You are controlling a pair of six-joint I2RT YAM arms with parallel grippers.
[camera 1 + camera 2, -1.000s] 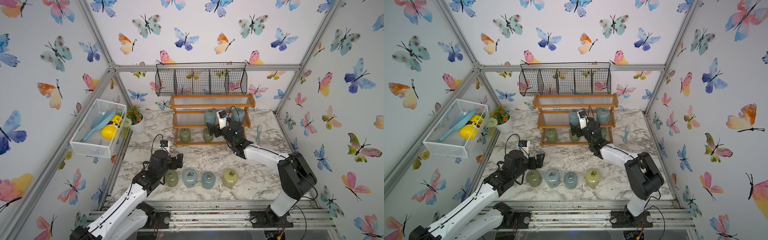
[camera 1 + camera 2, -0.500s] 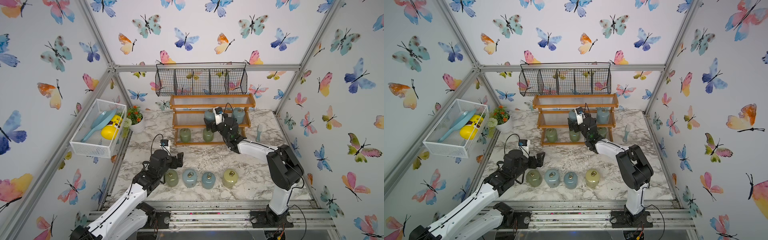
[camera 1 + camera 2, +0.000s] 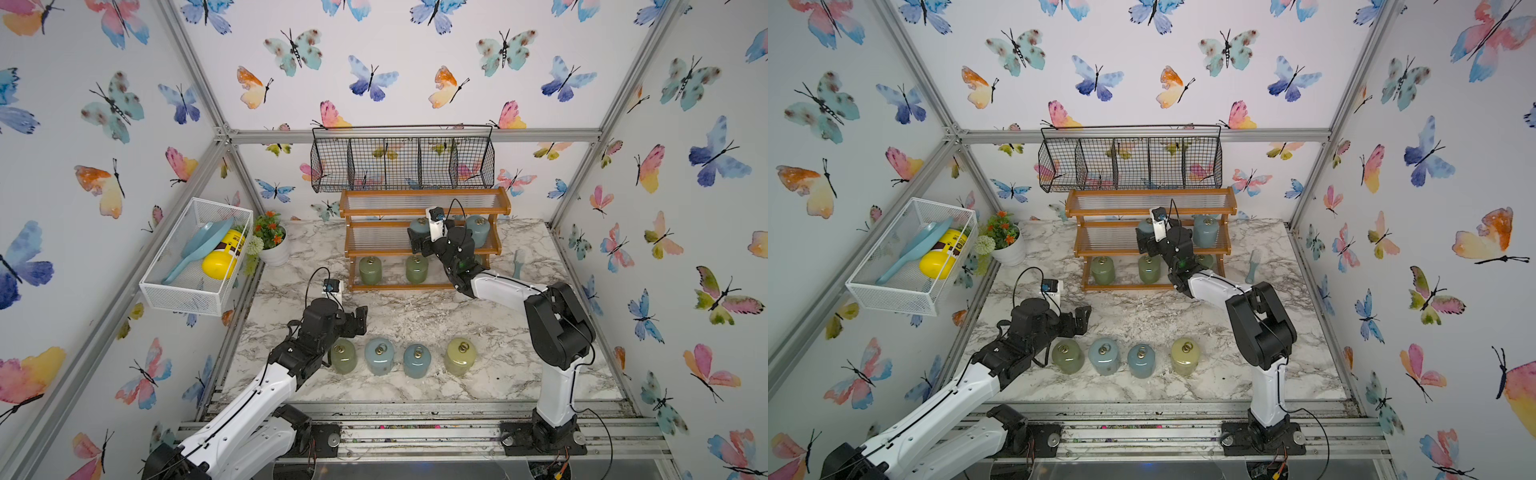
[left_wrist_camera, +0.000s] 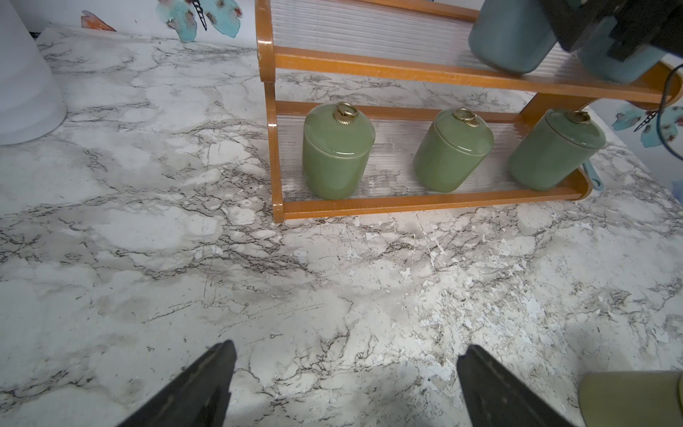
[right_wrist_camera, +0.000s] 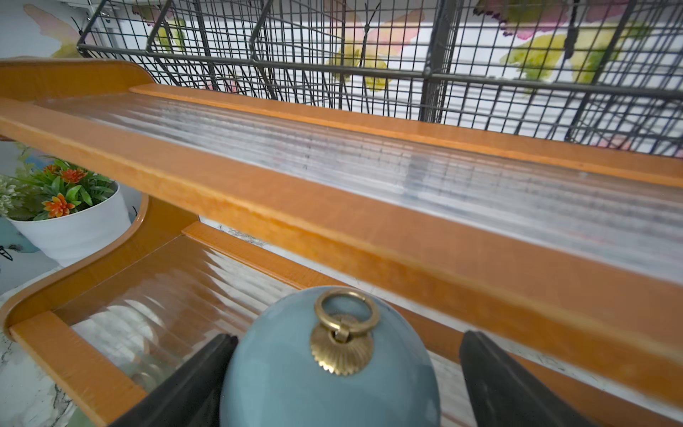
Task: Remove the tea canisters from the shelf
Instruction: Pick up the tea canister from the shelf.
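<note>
the shelf [image 3: 374,252] sits at the far side of the marble table [image 3: 415,316], right under the black wire basket [image 3: 403,162]. five canisters are on it. the middle tier has a pale blue canister [image 3: 419,226] and, to its right, a second blue canister [image 3: 478,230]. the bottom tier has a left green canister [image 3: 370,269], a middle green canister [image 3: 417,268] and a third green canister [image 4: 554,148], which the right arm mostly hides in both top views.

the right gripper [image 3: 417,244] is reached in at the middle tier, jaws spread wide either side of the pale blue canister. in the right wrist view one finger [image 5: 207,369] is just beside or touching its side, can't tell which. the other stands clear, so nothing is grasped.

the left gripper [image 3: 360,320] hovers over bare marble on the near left, jaws wide apart and empty. just nearer than that, four more stand upright in a row on the table. left to right they are a green table canister [image 3: 343,355], a blue table canister [image 3: 379,355], a darker blue table canister [image 3: 417,359] and a pale yellow canister [image 3: 460,355].

on the left wall a white mesh basket [image 3: 183,297] holds a yellow bottle [image 3: 222,259] and a blue scoop [image 3: 199,249]. there's a potted plant [image 3: 274,245] in the far left corner.
</note>
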